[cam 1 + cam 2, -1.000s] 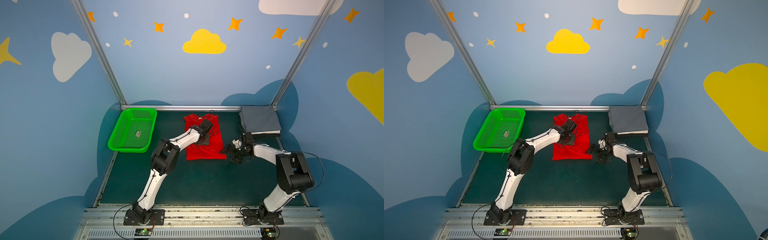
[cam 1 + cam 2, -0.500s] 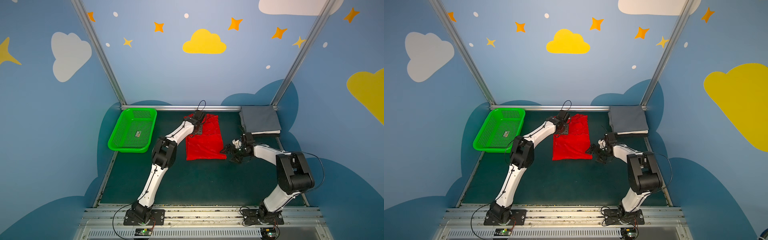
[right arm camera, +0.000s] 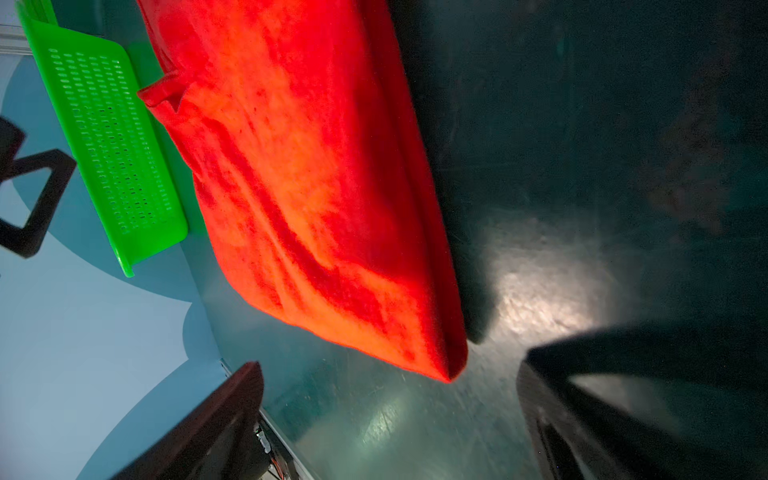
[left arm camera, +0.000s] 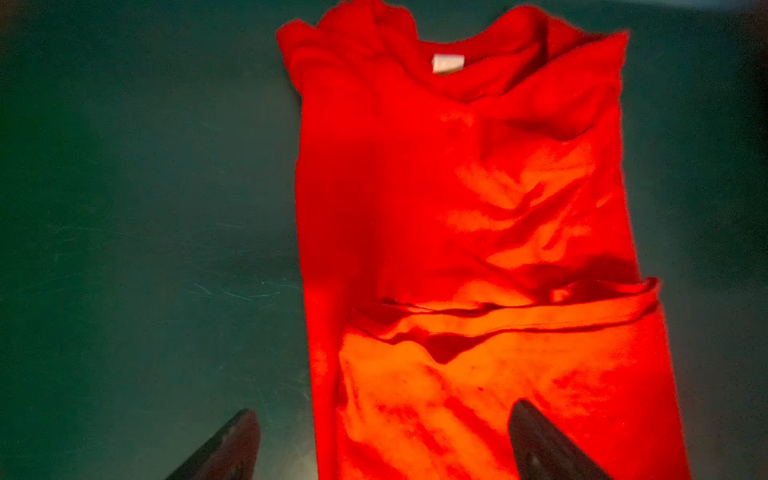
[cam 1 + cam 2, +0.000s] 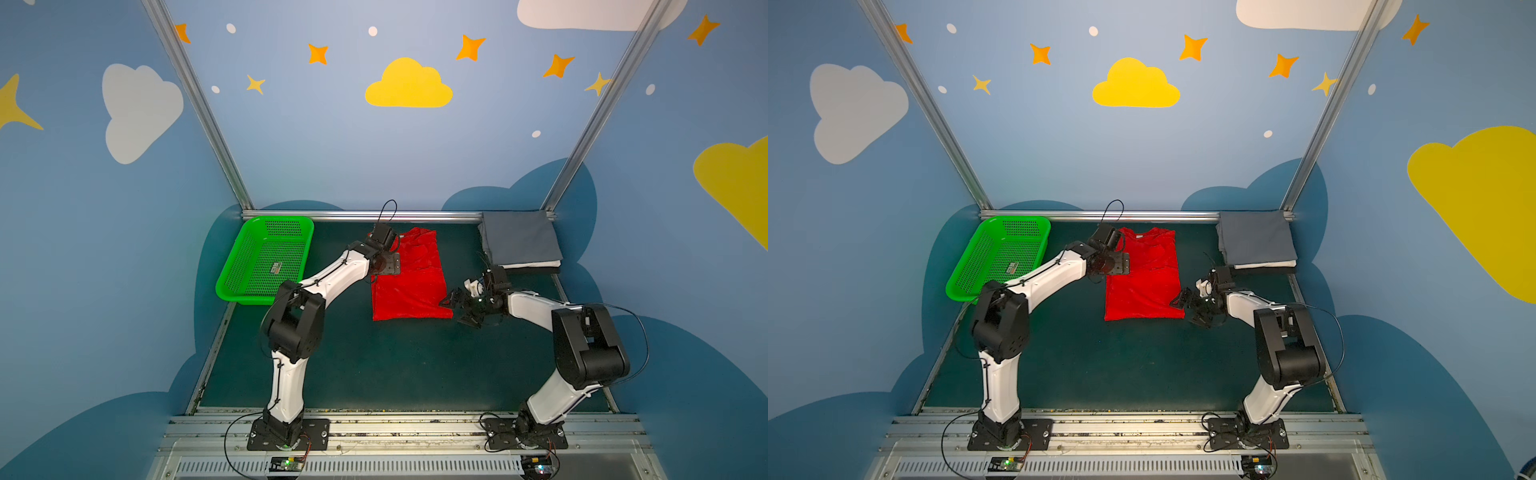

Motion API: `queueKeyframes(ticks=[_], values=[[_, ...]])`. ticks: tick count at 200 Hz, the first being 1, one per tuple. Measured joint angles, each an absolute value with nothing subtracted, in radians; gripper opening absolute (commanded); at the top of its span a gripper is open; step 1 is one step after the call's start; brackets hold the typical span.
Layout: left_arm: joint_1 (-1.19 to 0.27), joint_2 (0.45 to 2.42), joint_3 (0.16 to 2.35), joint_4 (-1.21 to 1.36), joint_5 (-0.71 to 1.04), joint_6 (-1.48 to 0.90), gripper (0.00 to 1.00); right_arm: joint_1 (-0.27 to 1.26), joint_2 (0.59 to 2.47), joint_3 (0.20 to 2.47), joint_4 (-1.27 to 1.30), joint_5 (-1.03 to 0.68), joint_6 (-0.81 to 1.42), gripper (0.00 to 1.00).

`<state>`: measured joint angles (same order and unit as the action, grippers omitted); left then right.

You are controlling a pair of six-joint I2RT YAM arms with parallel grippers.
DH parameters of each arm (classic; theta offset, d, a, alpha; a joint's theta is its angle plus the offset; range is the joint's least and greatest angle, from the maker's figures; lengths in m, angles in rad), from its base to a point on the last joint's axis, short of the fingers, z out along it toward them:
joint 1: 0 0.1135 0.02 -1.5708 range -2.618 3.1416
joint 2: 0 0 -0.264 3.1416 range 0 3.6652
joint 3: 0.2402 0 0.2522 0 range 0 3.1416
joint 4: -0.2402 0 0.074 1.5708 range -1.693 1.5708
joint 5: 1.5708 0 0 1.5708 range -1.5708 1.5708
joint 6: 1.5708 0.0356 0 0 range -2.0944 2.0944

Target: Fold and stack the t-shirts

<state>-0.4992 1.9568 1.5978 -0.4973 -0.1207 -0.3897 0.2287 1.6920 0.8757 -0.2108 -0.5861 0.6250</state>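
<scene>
A: Where's the red t-shirt [image 5: 409, 278]?
B: Flat on the dark table [image 5: 374, 365], centre of both top views, folded narrow, collar at its upper end.
A: And the folded pile [image 5: 519, 243]?
B: Right of it, grey on top, white and black beneath.
A: Tools?
B: The left gripper [image 4: 384, 411] is spread wide over the shirt's edge, holding nothing. The right gripper [image 3: 388, 365] is wide too, empty, beside the lower right corner.

Back left corner of counter [image 5: 374, 365]: basket [image 5: 249, 266]. Back centre: t-shirt [image 5: 411, 282] laid flat, neck toward back edge. Back right corner: folded shirt stack [image 5: 519, 245], apart from t-shirt, right of it.
</scene>
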Motion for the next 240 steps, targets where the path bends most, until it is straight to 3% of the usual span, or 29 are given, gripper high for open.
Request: queueKeyframes(ticks=[48, 100, 118, 164, 240], values=[[-0.474, 1.732, 1.250, -0.371, -0.043, -0.497, 0.90, 0.228, 1.684, 0.856, -0.179, -0.585, 0.655, 0.97], [-0.457, 1.624, 0.989, -0.293, 0.028, -0.631, 0.80, 0.226, 1.677, 0.836, -0.149, -0.585, 0.685, 0.91], [-0.457, 1.607, 0.933, -0.240, 0.057, -0.685, 0.76, 0.226, 1.686, 0.830, -0.130, -0.597, 0.698, 0.86], [-0.457, 1.605, 0.808, -0.089, 0.132, -0.829, 0.70, 0.226, 1.712, 0.826, -0.087, -0.641, 0.720, 0.84], [-0.470, 1.629, 0.755, 0.060, 0.176, -0.945, 0.64, 0.226, 1.729, 0.829, -0.088, -0.637, 0.718, 0.70]])
